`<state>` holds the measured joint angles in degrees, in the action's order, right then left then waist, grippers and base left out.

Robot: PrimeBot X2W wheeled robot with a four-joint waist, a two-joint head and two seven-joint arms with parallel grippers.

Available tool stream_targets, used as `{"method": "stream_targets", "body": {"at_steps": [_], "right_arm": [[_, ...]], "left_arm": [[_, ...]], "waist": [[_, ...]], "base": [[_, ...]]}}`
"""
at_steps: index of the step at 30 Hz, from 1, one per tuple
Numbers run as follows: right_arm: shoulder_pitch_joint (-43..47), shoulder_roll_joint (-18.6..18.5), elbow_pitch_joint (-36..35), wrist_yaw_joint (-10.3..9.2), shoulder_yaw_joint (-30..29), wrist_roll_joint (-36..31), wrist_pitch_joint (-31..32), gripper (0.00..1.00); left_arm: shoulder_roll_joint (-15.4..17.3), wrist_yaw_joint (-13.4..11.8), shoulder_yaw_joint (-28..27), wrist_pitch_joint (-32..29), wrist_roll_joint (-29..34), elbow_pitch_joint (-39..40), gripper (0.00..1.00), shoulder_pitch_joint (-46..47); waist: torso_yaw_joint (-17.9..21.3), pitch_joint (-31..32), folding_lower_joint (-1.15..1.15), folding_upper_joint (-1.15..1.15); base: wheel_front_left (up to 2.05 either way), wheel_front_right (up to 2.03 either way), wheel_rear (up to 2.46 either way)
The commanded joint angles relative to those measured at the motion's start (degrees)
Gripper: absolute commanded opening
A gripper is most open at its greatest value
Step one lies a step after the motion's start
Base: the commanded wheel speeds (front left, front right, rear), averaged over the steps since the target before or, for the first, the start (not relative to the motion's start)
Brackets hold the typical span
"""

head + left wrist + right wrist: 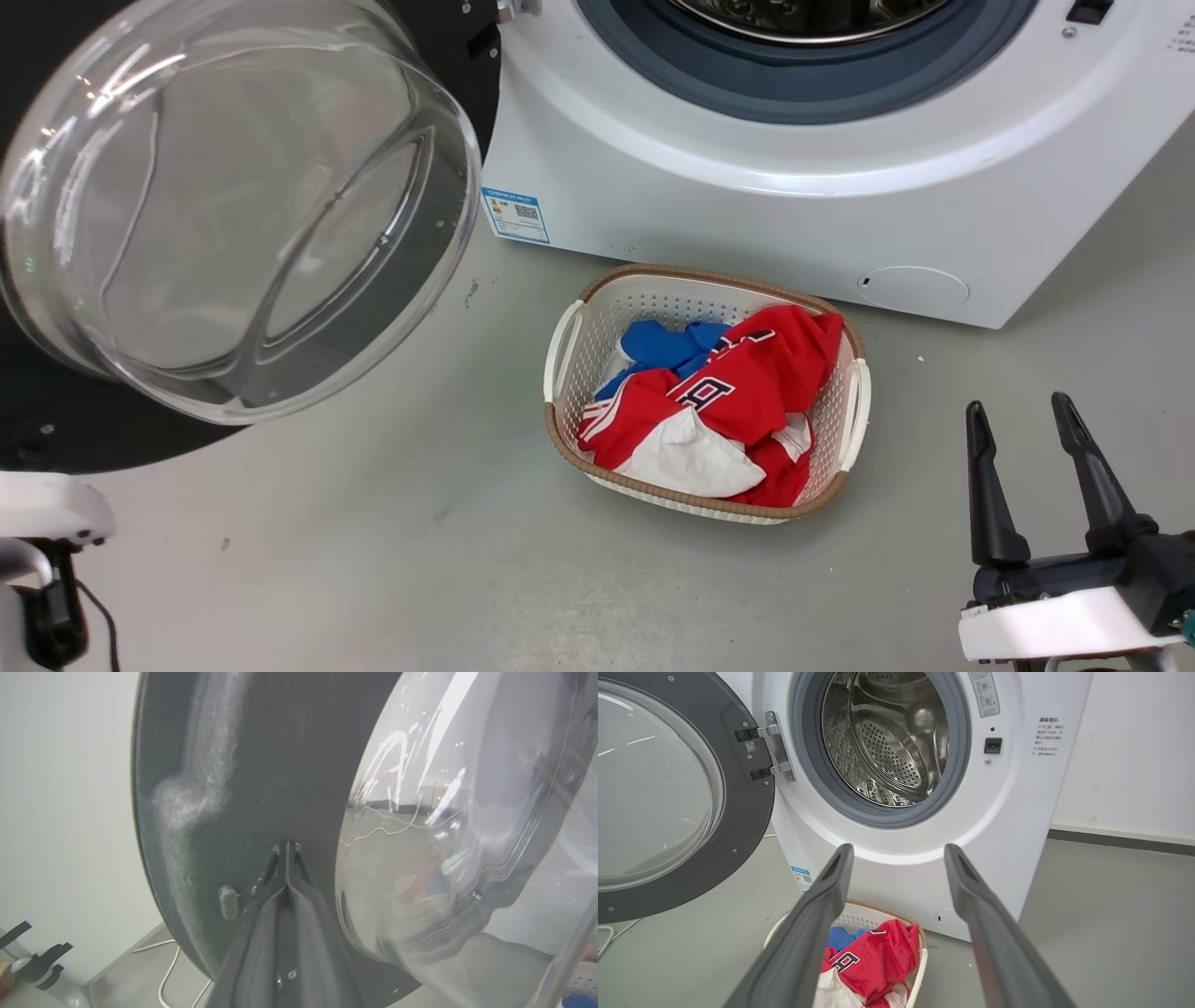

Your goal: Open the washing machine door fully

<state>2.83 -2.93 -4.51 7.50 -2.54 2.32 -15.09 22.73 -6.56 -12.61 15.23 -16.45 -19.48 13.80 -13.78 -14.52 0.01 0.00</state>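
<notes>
**Glass and gloss: washing machine door (233, 215) hangs wide open**

From my seat I see it swung out to the left of the white washing machine (747, 205). It is carried on a bright metal hinge (773, 746) with 2 arms, its inner side turned to the room and the opening fully uncovered. It is a broad round disc: a dark glossy ring dotted with small fasteners, and at its centre a deep bowl of clear glass that bulges outward and throws back streaks of light (in the left wrist view the black face looks dusty and smeared).

The left gripper (286, 848) is pinched tight, its 2 dark fingers pressed flat together with nothing between them. The tips are right at the black ring beside the bowl, and I cannot tell whether they touch it. The right gripper (1019, 403) is spread wide and holds nothing, well above the grey floor (373, 560), well apart from the door.

The steel drum (887, 742), perforated and ribbed, sits inside a grey rubber seal (878, 819). A small round filter cover (913, 287) lies low on the smooth front. On the floor before it stands a white perforated plastic basket (569, 345) with a woven tan rim, holding a crumpled red-and-white jersey (766, 373) and a blue cloth (663, 341).
</notes>
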Motion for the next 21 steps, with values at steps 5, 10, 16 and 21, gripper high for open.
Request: {"method": "stream_targets", "body": {"at_steps": [5, 10, 16, 21], "right_arm": [[-1.29, 0.09, -0.02, -0.01, -0.26, -0.22, -0.11, 1.0], [-1.59, 0.09, 0.4, -0.01, -0.46, 0.04, -0.12, 1.0], [-0.88, 0.08, 0.98, -0.01, -0.69, 1.08, -0.11, 1.0], [0.47, 0.09, 1.28, -0.01, -0.85, 2.29, -0.11, 1.0]], "left_arm": [[1.68, 1.4, -3.46, -0.15, -0.56, -3.94, 0.0, 2.95], [1.98, 3.3, -5.09, -0.15, 0.49, -6.59, 0.0, 4.69], [2.0, 5.54, -6.6, -0.14, 2.65, -8.06, 0.0, 3.92], [0.72, 7.61, -8.14, -0.13, 4.91, -4.91, 0.0, 0.93]], "waist": [[0.93, -0.83, -0.01, 0.0], [1.51, -0.65, -0.01, 0.0], [2.48, 1.84, -0.01, 0.0], [3.3, 5.3, -0.01, 0.0]], "base": [[0.0, 0.0, 0.0], [0.0, 0.0, 0.0], [0.0, 0.0, 0.0], [0.0, 0.0, 0.0]]}}
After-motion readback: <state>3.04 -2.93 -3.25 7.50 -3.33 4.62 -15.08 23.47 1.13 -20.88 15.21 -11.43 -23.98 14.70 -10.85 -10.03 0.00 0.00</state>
